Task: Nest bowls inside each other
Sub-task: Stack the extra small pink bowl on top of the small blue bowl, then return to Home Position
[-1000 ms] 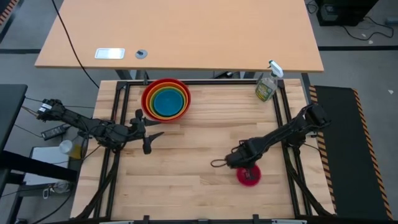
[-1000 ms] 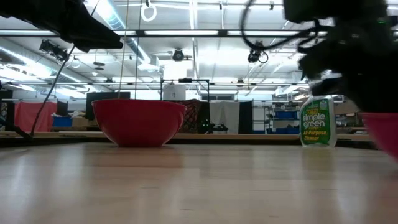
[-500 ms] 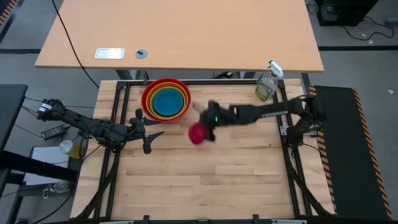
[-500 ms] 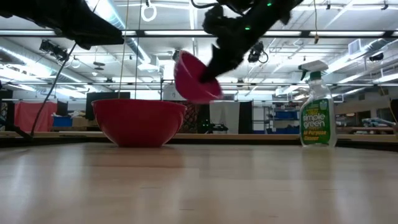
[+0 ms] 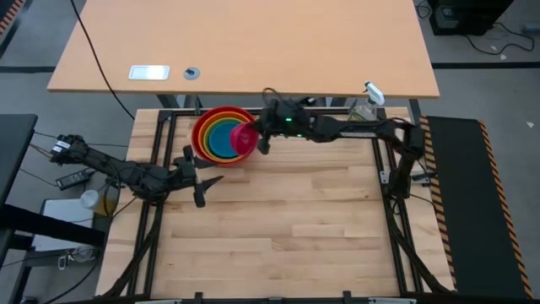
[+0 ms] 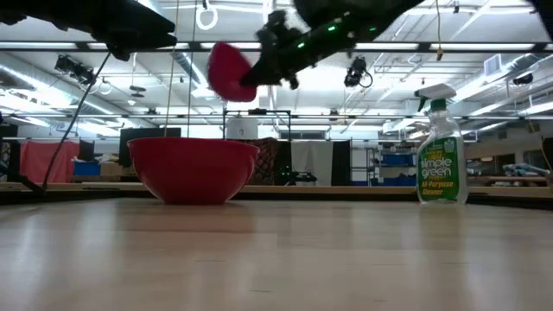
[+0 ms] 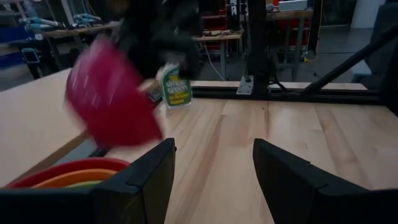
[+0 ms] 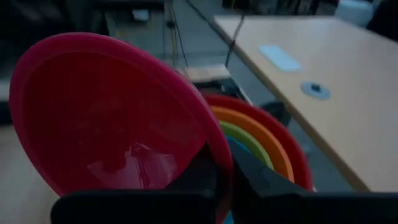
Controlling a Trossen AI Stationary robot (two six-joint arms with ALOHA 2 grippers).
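A magenta-pink bowl (image 5: 244,138) hangs tipped on its side above the right rim of a nested stack, with my right gripper (image 5: 260,135) shut on it. The stack sits near the table's far edge: a red bowl (image 5: 201,128) holds an orange bowl (image 8: 261,135), a green bowl (image 8: 241,139) and a blue bowl (image 5: 221,142). In the low view the pink bowl (image 6: 226,71) floats well above the red bowl (image 6: 192,168). My left gripper (image 5: 201,179) waits open just in front of the stack, touching nothing. My right gripper pinches the pink bowl's rim (image 8: 221,177), one finger (image 8: 202,171) inside the bowl and the other finger (image 8: 252,177) outside. The fingers come nearly level from the table's right. The bowl is lifted clear, on its side, its hollow facing back along the arm.
A clear spray bottle (image 6: 441,147) of greenish liquid stands at the table's far right corner. A beige desk (image 5: 253,42) lies beyond the far edge. Black frame rails (image 5: 392,169) run along the table's sides. Bare wood (image 5: 278,236) fills the near half.
My right gripper has carried the pink bowl off the table's near right, up and across toward the far left, ending over the stack. It has swung from pointing down to almost level, and the bowl has tipped from upright onto its side.
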